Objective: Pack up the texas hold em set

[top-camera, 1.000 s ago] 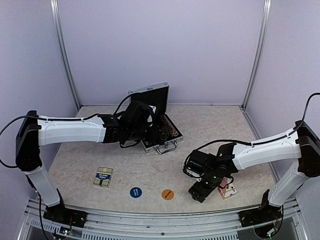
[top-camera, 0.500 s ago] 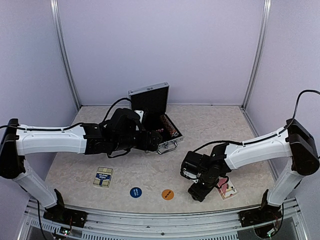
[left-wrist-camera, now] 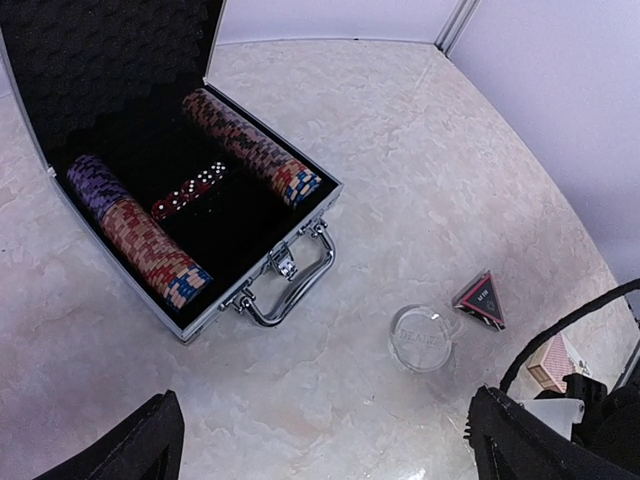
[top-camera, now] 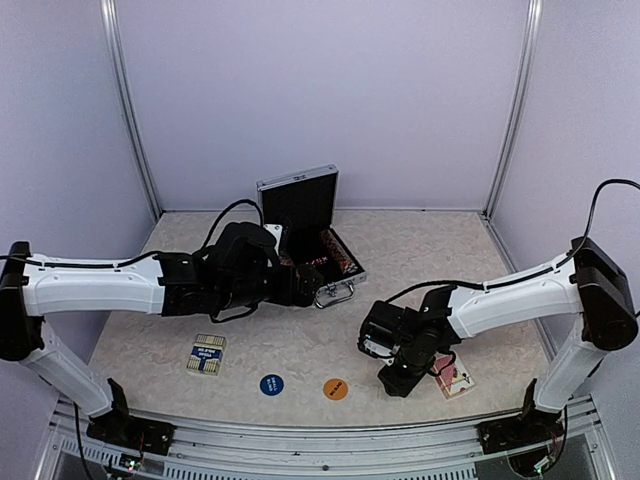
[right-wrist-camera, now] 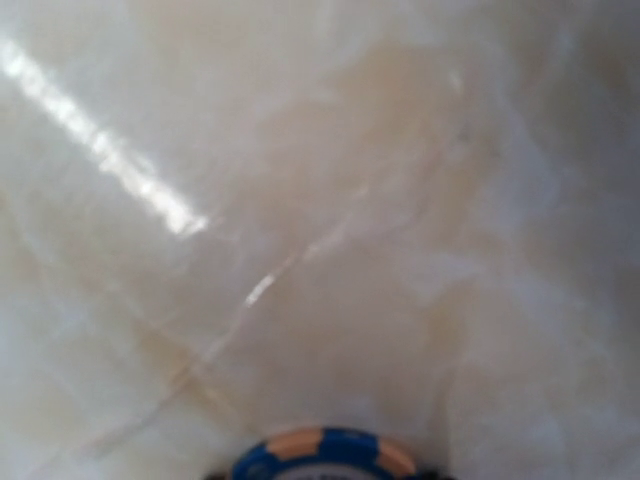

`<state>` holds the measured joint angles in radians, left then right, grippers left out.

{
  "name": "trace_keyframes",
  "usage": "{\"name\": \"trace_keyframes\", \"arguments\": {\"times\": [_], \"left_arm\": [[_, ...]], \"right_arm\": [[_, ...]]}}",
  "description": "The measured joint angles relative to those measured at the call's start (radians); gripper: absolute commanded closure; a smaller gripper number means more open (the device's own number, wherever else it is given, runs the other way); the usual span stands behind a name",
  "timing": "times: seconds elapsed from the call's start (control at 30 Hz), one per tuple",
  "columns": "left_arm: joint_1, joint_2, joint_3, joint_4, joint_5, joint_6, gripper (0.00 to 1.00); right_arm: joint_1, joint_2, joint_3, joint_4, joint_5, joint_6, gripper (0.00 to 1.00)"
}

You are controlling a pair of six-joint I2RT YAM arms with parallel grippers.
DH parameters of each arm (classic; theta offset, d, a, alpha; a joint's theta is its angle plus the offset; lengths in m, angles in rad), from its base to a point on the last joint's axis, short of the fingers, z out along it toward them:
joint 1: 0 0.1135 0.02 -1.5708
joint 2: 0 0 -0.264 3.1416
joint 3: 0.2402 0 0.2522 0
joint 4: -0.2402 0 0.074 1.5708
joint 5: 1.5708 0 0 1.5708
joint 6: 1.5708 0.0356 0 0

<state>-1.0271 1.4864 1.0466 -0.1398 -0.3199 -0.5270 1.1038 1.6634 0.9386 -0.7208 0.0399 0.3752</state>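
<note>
- Starting at the near edge of the table (top-camera: 450,260), 2 discs lie loose and close together: a blue disc (top-camera: 271,384) and an orange disc (top-camera: 335,388).
- Left of them, a blue-and-yellow card deck (top-camera: 206,354) lies flat, well apart from both arms.
- Right of the orange disc, the right gripper (top-camera: 393,381) is down at the table surface. A red-backed card deck (top-camera: 455,378) lies just beside it on the far side from the discs.
- The right wrist view shows a blue-and-orange striped chip (right-wrist-camera: 322,448) at the bottom edge, where the fingertips would meet. Whether the jaws have clamped it or merely flank it cannot be told.
- Further out, a clear disc (left-wrist-camera: 421,338) and a dark triangle (left-wrist-camera: 480,298) lie near each other on bare table, between the right arm and the case.
- The left gripper (left-wrist-camera: 327,420) hovers in front of the case, jaws fully spread, grasping nothing.
- Farthest back stands the silver briefcase (top-camera: 300,200), lid upright and handle (left-wrist-camera: 290,285) toward the arms. It holds 2 chip rows (left-wrist-camera: 250,148) with red dice (left-wrist-camera: 188,190) between them.
- Progress, as a judgement: chips and dice are stowed — roughly the first half. Remaining items are 2 decks, 3 discs, the triangle and the striped chip; the lid must then be shut.
</note>
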Motion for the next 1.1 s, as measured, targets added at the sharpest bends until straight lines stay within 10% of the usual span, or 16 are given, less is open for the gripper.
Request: {"name": "trace_keyframes", "arguments": {"times": [0.5, 1.1], "left_arm": [[0.000, 0.019, -0.028, 0.022, 0.109, -0.044, 0.01], [0.051, 0.385, -0.085, 0.466, 0.713, -0.144, 0.06]], "right_arm": [[0.019, -0.139, 0.000, 0.024, 0.078, -0.018, 0.72], [0.076, -0.343, -0.016, 0.079, 0.179, -0.028, 0.72]]}}
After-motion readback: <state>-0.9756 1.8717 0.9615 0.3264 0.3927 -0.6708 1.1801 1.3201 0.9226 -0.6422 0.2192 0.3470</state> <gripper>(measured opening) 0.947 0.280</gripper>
